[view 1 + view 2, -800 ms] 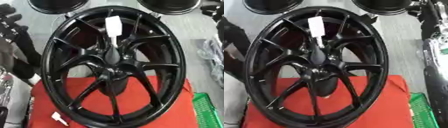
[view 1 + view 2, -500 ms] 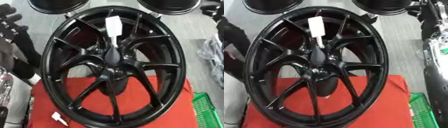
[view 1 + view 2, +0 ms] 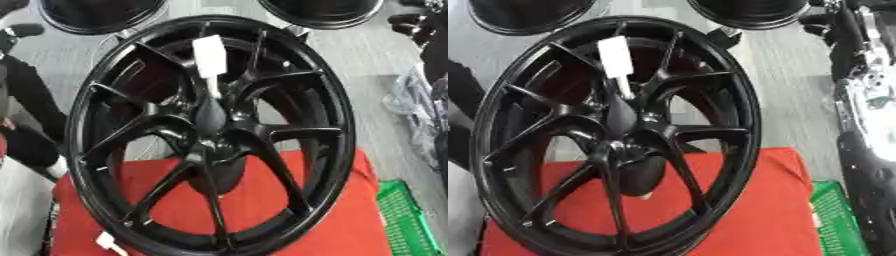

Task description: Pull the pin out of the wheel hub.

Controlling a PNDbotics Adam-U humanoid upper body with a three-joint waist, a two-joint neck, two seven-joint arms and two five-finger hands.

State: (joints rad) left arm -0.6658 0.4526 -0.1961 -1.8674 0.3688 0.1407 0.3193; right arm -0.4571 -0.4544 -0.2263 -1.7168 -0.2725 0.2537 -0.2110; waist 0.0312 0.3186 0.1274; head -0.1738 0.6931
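Pin (image 3: 211, 56), seemingly white-tagged, in black wheel hub (image 3: 213, 137); upright

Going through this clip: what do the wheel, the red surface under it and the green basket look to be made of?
Wheel: looks like cast metal, probably alloy, with a glossy black finish; light glints along the spokes and rim. Red surface: matte, with no shine, possibly cloth or a soft mat; the views leave it open. Green basket: seems moulded plastic, judging by its open lattice wall and bright, even colour.
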